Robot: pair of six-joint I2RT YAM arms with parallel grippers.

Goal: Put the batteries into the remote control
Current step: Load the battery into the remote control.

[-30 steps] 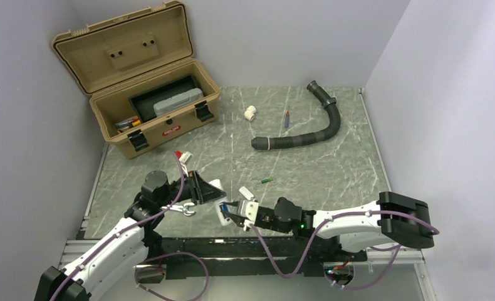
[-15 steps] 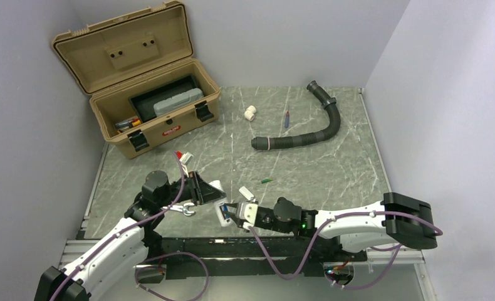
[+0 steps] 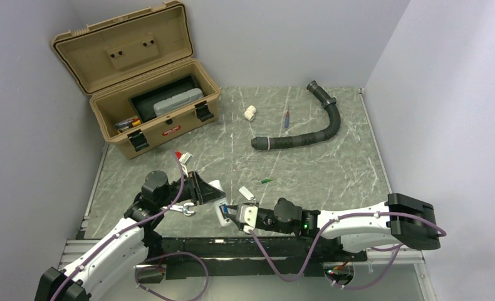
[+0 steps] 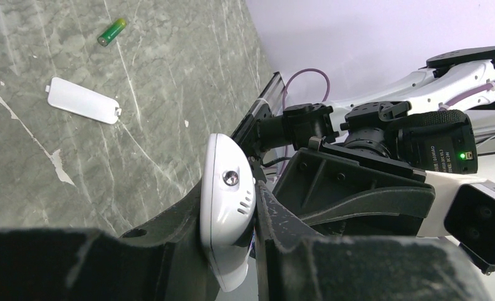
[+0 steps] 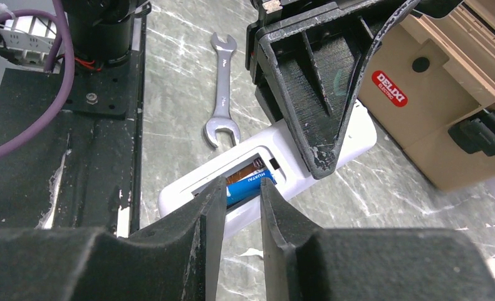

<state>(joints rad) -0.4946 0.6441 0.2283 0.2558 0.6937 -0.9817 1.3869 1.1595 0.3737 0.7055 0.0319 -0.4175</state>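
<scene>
Since a second ago our right arm has slid slightly toward the near edge, its elbow shifting outward to the right, while the left arm and what it holds have kept their place. Our right fingers [image 5: 224, 192] are nearly together, their tips against the blue battery [image 5: 250, 186], whose end sits in the open compartment on the back of the remote control [image 5: 358, 138]. We cannot tell whether it is fully seated, because the fingers cover most of its length. Our left fingers [image 4: 262, 207] are clamped on the remote's long sides, holding it well above the front of the bench [image 3: 333, 169]. A steel wrench [image 5: 222, 116] lies on the bench below. The white cover piece [image 4: 82, 108] lies flat nearby, and the green battery [image 4: 111, 31] rests farther out, apart from it. Well beyond these lie a black ribbed hose [image 3: 307, 135], a white pipe fitting [image 3: 250, 113] and a red-and-blue stick [image 3: 287, 118]. At the far left stands a tan toolbox [image 3: 163, 135], lid up. The bench is grey-green stone with pale veins, closed in by plain pale walls [image 3: 420, 75]. The remote's button face is turned out of view, and the toolbox contents are too small to name.
</scene>
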